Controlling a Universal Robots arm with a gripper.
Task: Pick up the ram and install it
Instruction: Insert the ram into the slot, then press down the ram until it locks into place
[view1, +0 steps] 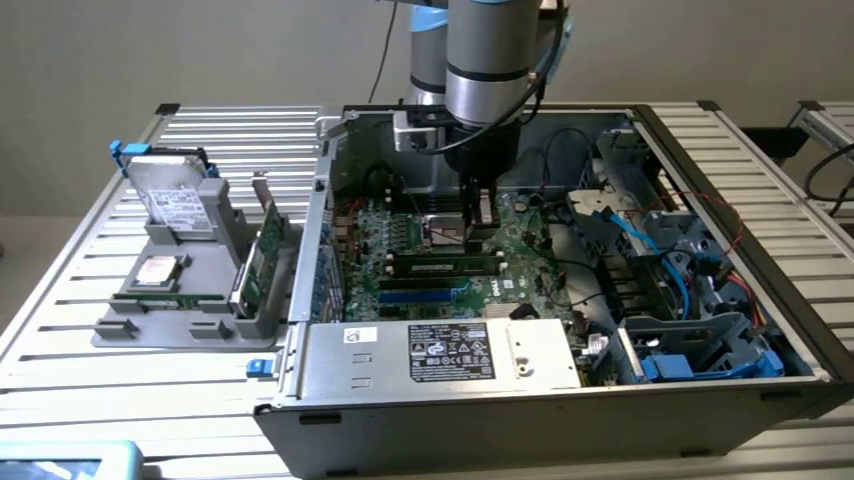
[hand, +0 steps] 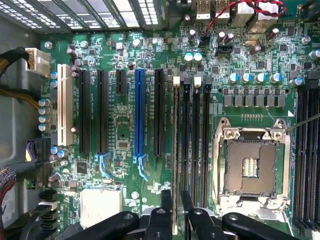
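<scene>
Black fingers of the gripper (hand: 176, 207) stand a little apart, one on each side of a thin brownish edge. Nothing looks pinched between them, since the gap reads as wider than the edge running through it. That edge is the ram (hand: 176, 145) seen from above, standing in a memory slot with a white latch (hand: 176, 80) at its visible end. Taking the CPU socket (hand: 250, 162) as the mark, the ram sits in the outermost of the four slots beside it. The three slots between stick and socket look empty. In the exterior view the gripper hangs over the board close to the socket, and I cannot tell whether its tips touch the stick.

The ram should be light and stiff to handle, but thin and brittle, with smooth faces that could slip in a loose hold. I judge the safe hold to be across its two flat faces, close to the upper edge and near mid-length. That keeps well clear of the contact edge that goes down into the slot. Any pressure belongs on the upper edge, square to the board, because a tilt could strain the stick or the latch.

Farther from the socket, past the ram, comes a blue expansion slot (hand: 139, 112), then a white slot (hand: 62, 105). Farther again that way lies the power supply (view1: 441, 350). Outside the case (view1: 534, 435), beyond its rear wall from the socket, a grey holder (view1: 147, 325) carries a hard drive (view1: 174, 195) and an expansion card (view1: 267, 250).
</scene>
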